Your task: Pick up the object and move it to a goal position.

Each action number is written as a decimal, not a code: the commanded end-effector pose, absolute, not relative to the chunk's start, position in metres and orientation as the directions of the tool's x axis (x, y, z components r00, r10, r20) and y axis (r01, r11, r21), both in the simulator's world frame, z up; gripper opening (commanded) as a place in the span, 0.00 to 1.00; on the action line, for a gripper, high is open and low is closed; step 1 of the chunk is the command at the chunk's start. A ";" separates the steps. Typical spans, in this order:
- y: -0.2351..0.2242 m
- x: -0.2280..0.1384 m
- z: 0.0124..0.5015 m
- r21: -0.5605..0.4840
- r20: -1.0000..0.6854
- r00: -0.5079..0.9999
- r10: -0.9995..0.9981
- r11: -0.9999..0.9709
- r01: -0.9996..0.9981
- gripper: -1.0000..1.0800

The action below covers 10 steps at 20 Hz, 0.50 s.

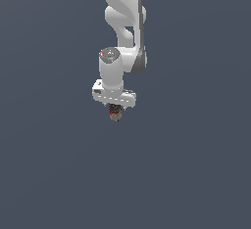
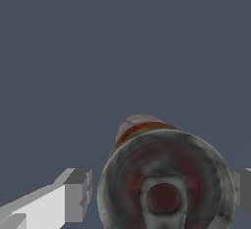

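The object [image 1: 115, 112] is a tiny stubby cylinder, dark red and white above and tan-grey below. It sits directly under my white gripper [image 1: 115, 109] near the middle of the exterior view. In the wrist view the object [image 2: 164, 179] is a can seen end-on, with a grey lid, pull tab and a red-and-white side. It lies between my two fingers [image 2: 78, 194], which stand at either side of it. One finger shows a small gap to the can; the other touches its edge. My fingertips just show in the exterior view.
A plain dark blue-grey surface [image 1: 196, 174] fills both views. The white arm [image 1: 122, 32] rises from the gripper toward the top of the exterior view. Nothing else shows.
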<state>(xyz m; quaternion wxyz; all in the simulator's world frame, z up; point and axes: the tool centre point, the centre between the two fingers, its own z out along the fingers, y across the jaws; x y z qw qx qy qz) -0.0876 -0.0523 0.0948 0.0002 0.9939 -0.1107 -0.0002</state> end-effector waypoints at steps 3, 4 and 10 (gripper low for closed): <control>-0.053 -0.088 0.080 0.000 0.000 0.975 -0.221 -0.975 -0.221 0.96; -0.052 -0.087 0.078 0.000 0.000 0.975 -0.221 -0.975 -0.221 0.96; -0.052 -0.087 0.077 0.000 0.000 0.975 -0.221 -0.975 -0.221 0.00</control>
